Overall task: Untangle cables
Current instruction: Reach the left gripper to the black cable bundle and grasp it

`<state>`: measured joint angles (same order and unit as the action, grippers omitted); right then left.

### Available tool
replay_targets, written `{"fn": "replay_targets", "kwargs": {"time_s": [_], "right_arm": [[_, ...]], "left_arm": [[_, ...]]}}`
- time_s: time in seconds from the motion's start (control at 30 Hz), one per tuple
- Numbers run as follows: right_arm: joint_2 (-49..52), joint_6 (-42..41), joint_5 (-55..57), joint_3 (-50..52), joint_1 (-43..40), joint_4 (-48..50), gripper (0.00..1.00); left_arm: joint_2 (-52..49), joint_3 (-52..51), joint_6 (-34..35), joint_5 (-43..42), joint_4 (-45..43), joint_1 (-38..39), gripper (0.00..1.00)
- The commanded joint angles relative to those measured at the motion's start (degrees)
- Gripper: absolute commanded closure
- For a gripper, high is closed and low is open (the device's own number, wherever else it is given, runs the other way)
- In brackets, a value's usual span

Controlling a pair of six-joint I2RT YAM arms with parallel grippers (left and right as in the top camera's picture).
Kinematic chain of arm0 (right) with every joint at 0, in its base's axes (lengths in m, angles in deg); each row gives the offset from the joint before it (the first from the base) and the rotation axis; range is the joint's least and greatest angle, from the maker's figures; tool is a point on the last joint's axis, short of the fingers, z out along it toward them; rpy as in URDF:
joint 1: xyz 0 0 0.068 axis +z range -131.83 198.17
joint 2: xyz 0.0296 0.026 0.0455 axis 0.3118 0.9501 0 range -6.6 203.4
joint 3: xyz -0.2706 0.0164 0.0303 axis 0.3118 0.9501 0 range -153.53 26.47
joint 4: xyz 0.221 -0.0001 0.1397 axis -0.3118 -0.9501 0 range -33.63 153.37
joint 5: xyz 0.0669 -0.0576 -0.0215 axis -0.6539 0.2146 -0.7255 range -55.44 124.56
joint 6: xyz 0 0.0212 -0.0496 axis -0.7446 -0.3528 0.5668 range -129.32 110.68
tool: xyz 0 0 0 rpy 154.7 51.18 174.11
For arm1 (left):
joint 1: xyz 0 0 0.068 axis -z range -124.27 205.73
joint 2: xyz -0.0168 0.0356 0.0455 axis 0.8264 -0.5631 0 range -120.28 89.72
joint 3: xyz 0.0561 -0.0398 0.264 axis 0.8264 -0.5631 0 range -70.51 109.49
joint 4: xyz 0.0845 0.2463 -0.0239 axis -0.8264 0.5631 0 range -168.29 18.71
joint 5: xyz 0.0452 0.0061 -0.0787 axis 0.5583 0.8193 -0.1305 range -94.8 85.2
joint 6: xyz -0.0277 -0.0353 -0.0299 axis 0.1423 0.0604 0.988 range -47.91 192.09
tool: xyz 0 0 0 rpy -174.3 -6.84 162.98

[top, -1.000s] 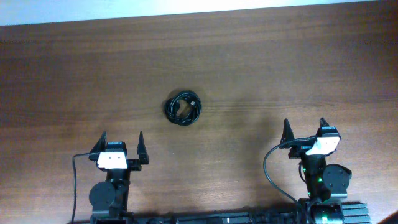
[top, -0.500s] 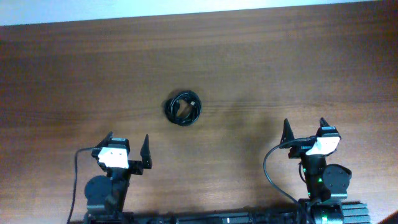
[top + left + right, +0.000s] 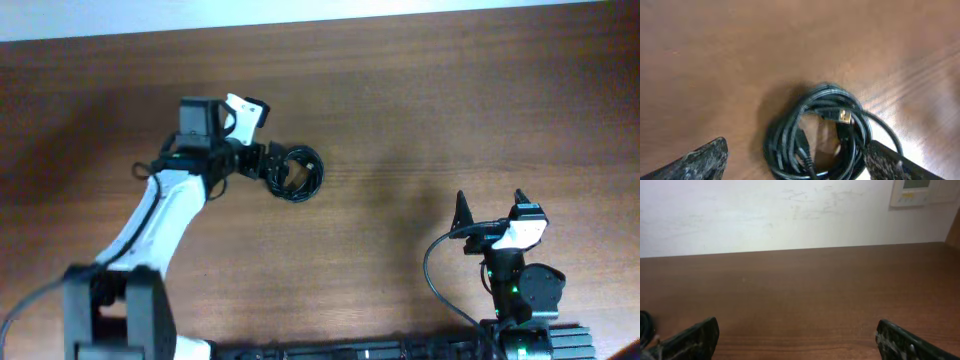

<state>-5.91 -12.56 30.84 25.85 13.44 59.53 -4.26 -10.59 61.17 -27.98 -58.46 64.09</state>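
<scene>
The cables [image 3: 294, 176] lie in one coiled bundle on the desk [image 3: 450, 100], directly ahead of my left hand [image 3: 268, 167] and centred between its two fingers. A small gold plug end shows inside the coil. My left hand is spread open, fingertips still well above the bundle, not touching it. My right hand [image 3: 490, 212] is likewise open, holding nothing, well apart from the bundle.

I see the cables [image 3: 782, 137] as glossy black, with one plug tip [image 3: 844, 116] glinting gold. The surface [image 3: 450, 100] is reddish-brown with fine wood grain. My left pincer [image 3: 270, 168] and right pincer [image 3: 489, 205] are black under white housings. The wall [image 3: 790, 215] is off-white and faintly smudged.
</scene>
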Motion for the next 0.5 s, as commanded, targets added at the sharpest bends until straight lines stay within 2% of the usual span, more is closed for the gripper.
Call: {"fn": "replay_targets", "kwargs": {"time_s": [0.0,0.03,0.07,0.1,0.17,0.2,0.23,0.27,0.33,0.4,0.43,0.47], "right_arm": [[-0.39,-0.46,0.50,0.31,-0.17,-0.35,0.01],[-0.39,-0.44,0.50,0.31,-0.17,-0.35,0.01],[-0.39,-0.46,0.50,0.31,-0.17,-0.35,0.02],[-0.37,-0.46,0.50,0.31,-0.17,-0.35,0.01],[-0.37,-0.46,0.50,0.31,-0.17,-0.35,0.01],[-0.39,-0.44,0.50,0.31,-0.17,-0.35,0.02],[-0.39,-0.46,0.50,0.31,-0.17,-0.35,0.02],[-0.39,-0.46,0.50,0.31,-0.17,-0.35,0.01],[-0.39,-0.46,0.50,0.31,-0.17,-0.35,0.01],[-0.39,-0.46,0.50,0.31,-0.17,-0.35,0.02],[-0.39,-0.44,0.50,0.31,-0.17,-0.35,0.01],[-0.37,-0.46,0.50,0.31,-0.17,-0.35,0.01]], "left_arm": [[-8.11,0.87,-2.75,6.93,-5.55,5.84,0.16],[-9.60,0.87,-2.93,10.14,-7.15,7.34,0.28],[-11.63,0.87,-2.93,15.58,-9.57,9.20,0.34],[-13.29,0.87,-2.95,19.54,-11.26,10.34,0.44],[-16.61,0.87,-5.70,20.68,-11.23,10.60,0.52],[-17.53,0.87,-5.68,20.87,-11.34,10.60,0.59],[-18.27,0.87,-5.66,21.11,-11.43,10.60,0.90],[-18.32,0.87,-5.55,21.16,-11.32,10.60,1.00],[-14.73,2.62,3.34,27.19,-8.92,10.60,1.00],[-6.80,4.07,23.50,30.62,-3.43,10.60,1.00],[-3.54,4.07,39.80,30.71,3.45,10.60,1.00],[-2.99,4.07,45.86,30.49,6.16,10.62,1.00]]}}
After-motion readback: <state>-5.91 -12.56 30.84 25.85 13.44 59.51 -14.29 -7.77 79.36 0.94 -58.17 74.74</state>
